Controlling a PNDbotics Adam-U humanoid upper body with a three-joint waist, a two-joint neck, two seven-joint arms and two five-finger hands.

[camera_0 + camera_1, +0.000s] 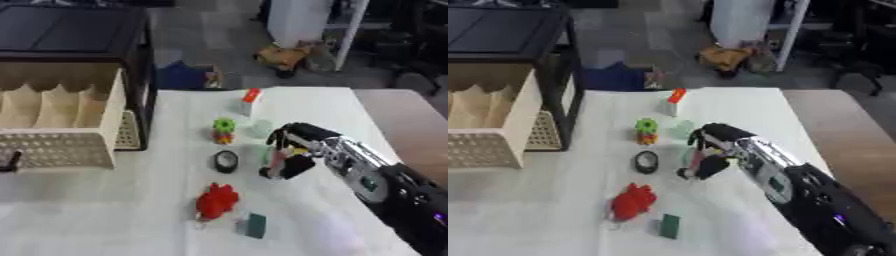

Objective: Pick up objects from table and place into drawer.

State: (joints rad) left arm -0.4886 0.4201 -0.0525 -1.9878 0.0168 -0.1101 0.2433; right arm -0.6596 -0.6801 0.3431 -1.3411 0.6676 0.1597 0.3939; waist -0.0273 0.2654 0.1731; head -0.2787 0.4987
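An open drawer (pixel 61 125) juts from a cabinet (pixel 79 35) at the tabletop's (pixel 105 215) left edge. Down the middle, far to near, run a small carton (pixel 251 102), a stacked toy (pixel 224 130), a tape roll (pixel 226 161), a spiky toy (pixel 216 201) and a flat block (pixel 255 225). The right hand (pixel 293 150) sits just right of the tape roll.

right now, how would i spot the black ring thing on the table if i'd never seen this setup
Start at the open drawer on the table's left and look right along the white tablecloth. A column of small things runs down the middle; the black ring lies flat below the green-and-yellow toy and above the red toy, left of the right hand. It is the only dark round thing there.
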